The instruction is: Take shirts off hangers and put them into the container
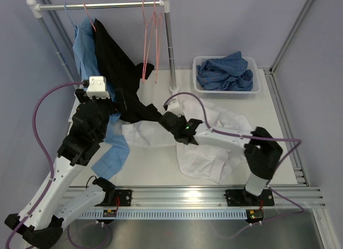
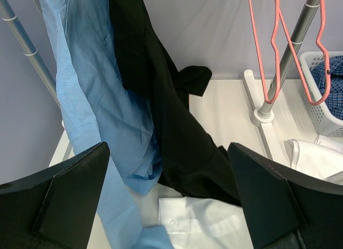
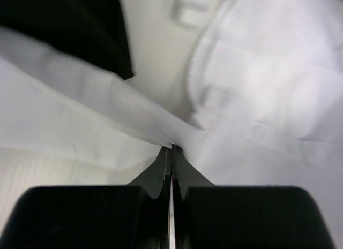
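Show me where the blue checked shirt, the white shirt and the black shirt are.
blue checked shirt [image 1: 225, 72], top view, middle of the crumpled cloth.
white shirt [image 1: 206, 160], top view, its broad flat panel.
black shirt [image 2: 177, 136], left wrist view, its hanging body.

From the right gripper [image 3: 171, 150], pinched on a fold of the table shirt [image 1: 206, 158] that spreads to its right, a second shirt [image 1: 115, 61] drapes off the rail [image 1: 102, 6] just left, a third shirt [image 1: 83, 48] hangs further left, and the basket [image 1: 258, 84] holding a fourth shirt [image 1: 225, 72] sits beyond, rightward.
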